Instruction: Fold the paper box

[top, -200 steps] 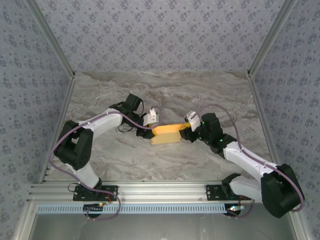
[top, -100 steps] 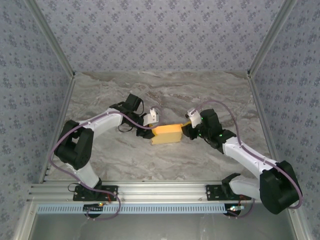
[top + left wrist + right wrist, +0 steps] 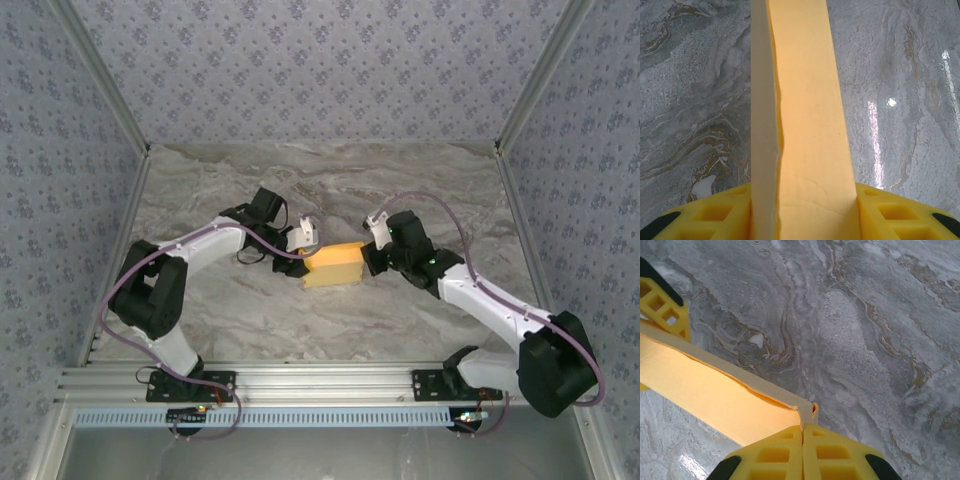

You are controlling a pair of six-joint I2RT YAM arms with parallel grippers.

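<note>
The yellow-orange paper box (image 3: 334, 265) lies mid-table between both arms. My left gripper (image 3: 306, 252) is part open over its left end. In the left wrist view the paper box (image 3: 800, 100) runs up the middle, between the two yellow fingers (image 3: 715, 215), my left gripper (image 3: 802, 205) part open around it. My right gripper (image 3: 368, 258) meets the box's right end. In the right wrist view its yellow fingers (image 3: 770, 455) are pressed together, my right gripper (image 3: 802, 432) nipping the cream edge at the corner of the paper box (image 3: 715, 390). The left gripper's finger (image 3: 662, 305) shows at the far end.
Grey marbled table (image 3: 330, 190) surrounds the box, walled by patterned panels on three sides. The aluminium rail (image 3: 320, 385) with the arm bases runs along the near edge.
My right gripper has closed and shifted left and slightly away, onto the box's right end; the yellow flap that stood out there is now against the box. The left arm has held still.
</note>
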